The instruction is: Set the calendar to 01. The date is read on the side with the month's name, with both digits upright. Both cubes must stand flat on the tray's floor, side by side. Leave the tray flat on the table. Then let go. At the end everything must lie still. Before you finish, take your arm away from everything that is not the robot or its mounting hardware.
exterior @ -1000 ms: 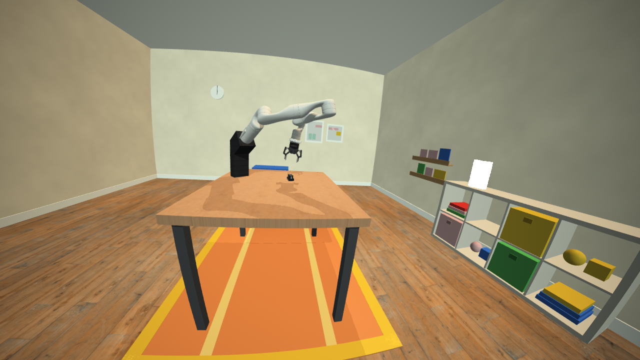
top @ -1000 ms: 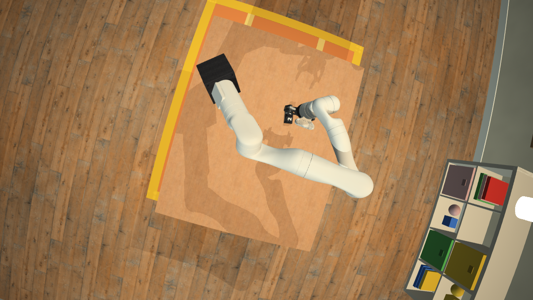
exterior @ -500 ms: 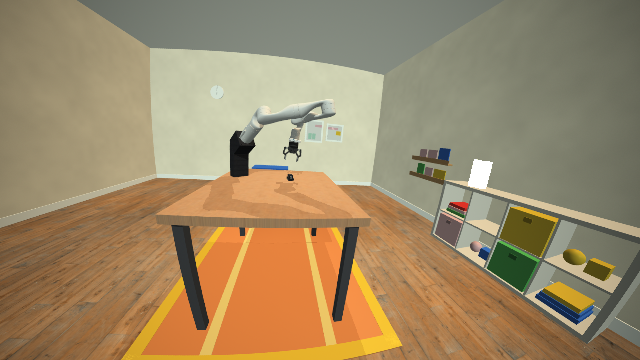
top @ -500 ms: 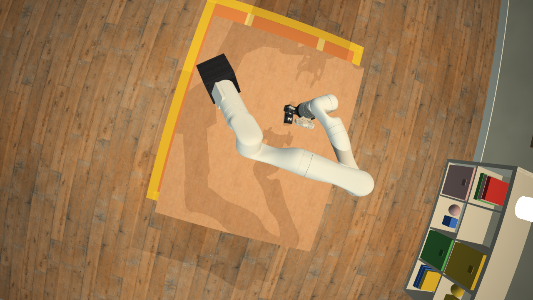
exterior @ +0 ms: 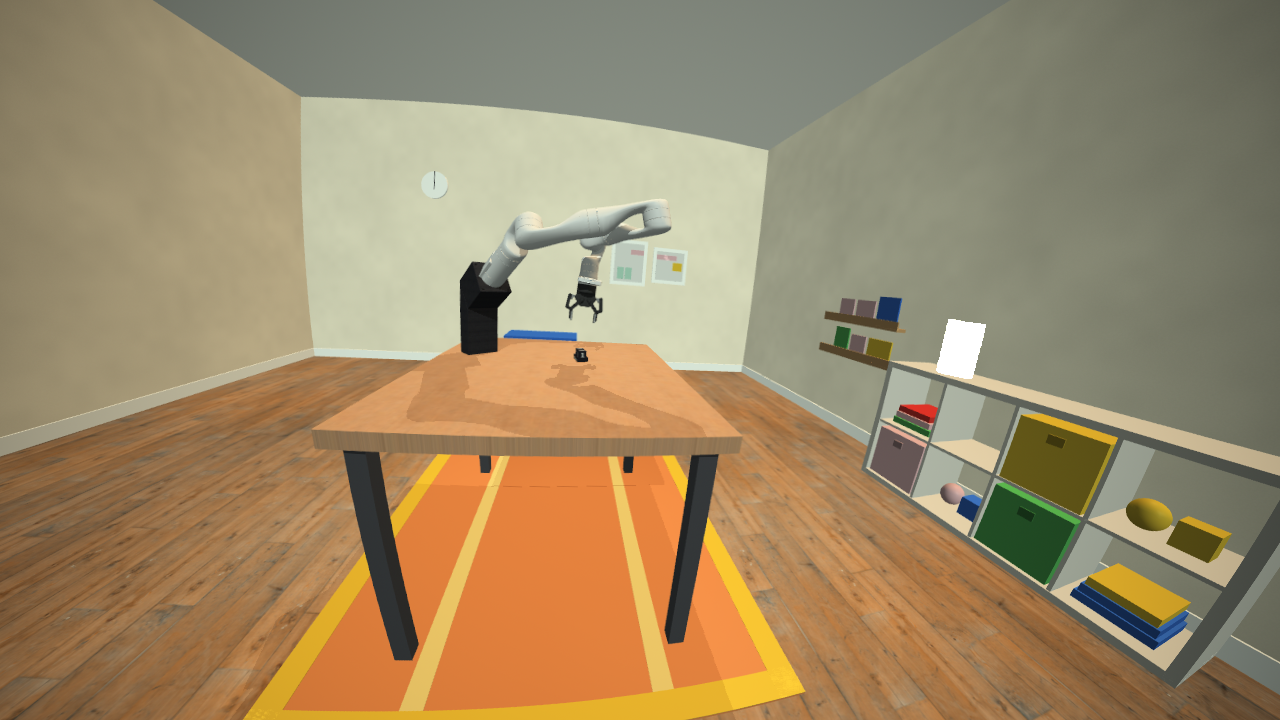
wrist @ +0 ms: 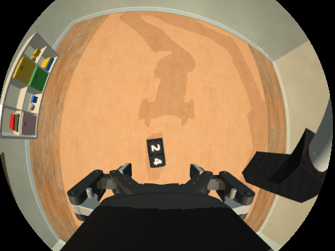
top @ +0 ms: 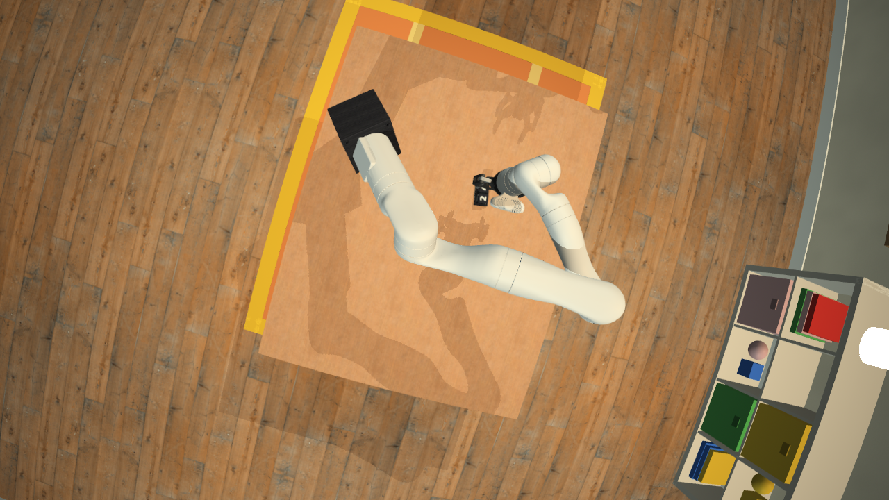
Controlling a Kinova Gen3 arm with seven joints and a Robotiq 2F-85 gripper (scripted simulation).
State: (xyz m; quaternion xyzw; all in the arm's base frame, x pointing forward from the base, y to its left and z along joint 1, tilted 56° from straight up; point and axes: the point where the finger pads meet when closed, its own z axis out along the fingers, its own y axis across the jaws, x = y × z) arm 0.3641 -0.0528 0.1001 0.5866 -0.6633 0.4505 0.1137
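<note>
The calendar (wrist: 155, 153) is a small dark tray with two black cubes side by side on the wooden table; their top faces show a white 2 and a white 4. It also shows from above (top: 481, 194) and as a small dark block in the room view (exterior: 581, 355). The month's name cannot be made out. My gripper (exterior: 583, 308) hangs open and empty well above the table, over the calendar. In the wrist view its fingers spread wide at the bottom, with the calendar between and just beyond them.
The arm's black base (top: 362, 127) stands near one table corner and shows in the wrist view (wrist: 284, 174). A shelf unit with coloured boxes (exterior: 1056, 483) stands off to the side, away from the table.
</note>
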